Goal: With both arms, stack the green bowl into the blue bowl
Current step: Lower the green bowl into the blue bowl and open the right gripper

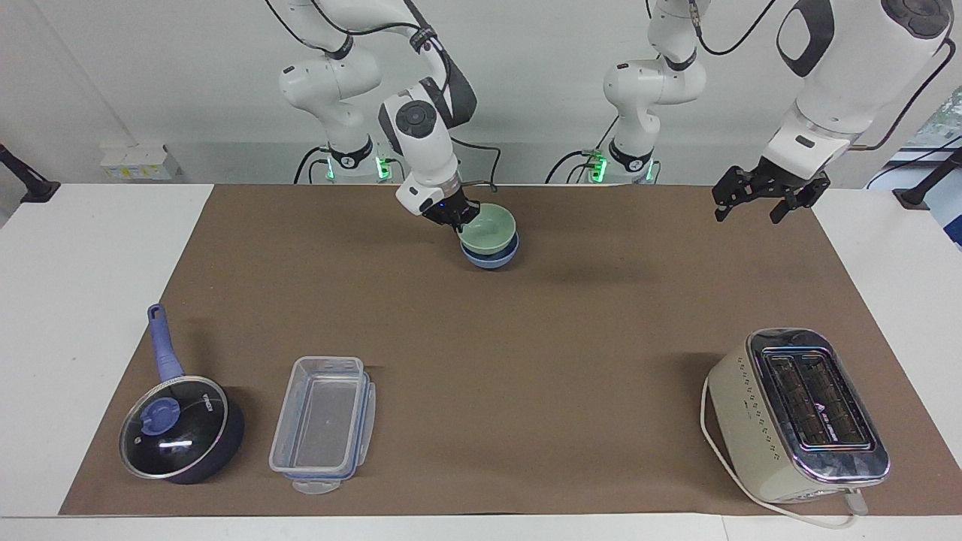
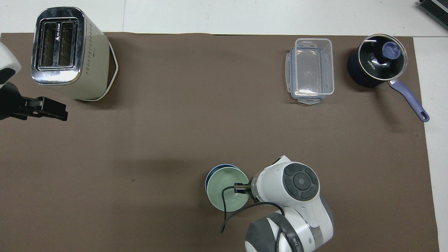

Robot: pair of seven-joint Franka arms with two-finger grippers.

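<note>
The small round pale mint-green bowl [image 1: 490,228] is now being lowered, still held just above the small round periwinkle-blue bowl [image 1: 489,260], which rests on the brown surface [image 1: 526,361] close to the robots' edge, about midway between the two arm bases. In the facing view only a low band of blue shows under the green rim. In the overhead view a thin blue crescent [image 2: 210,171] shows at the side of the green bowl [image 2: 224,185] that is farther from the robots, so the green bowl seems almost centred, only slightly off toward the robots.

The right gripper [image 1: 453,216] is at the green bowl's rim, on the side toward the right arm's end of the surface. Its fingers pinch the rim there. The bowl therefore lies from the fingers toward the left arm's end. A round bowl has no long axis, so only this direction matters. My judgement is that the next move is to lower the green bowl into the blue one, then release the rim and lift away upward, without dragging the bowl sideways out of its seat.

The left gripper [image 1: 765,194] waits in the air over the surface's edge at the left arm's end, well apart from both bowls, and its fingers are spread. The right arm is clearly the nearer one.
</note>
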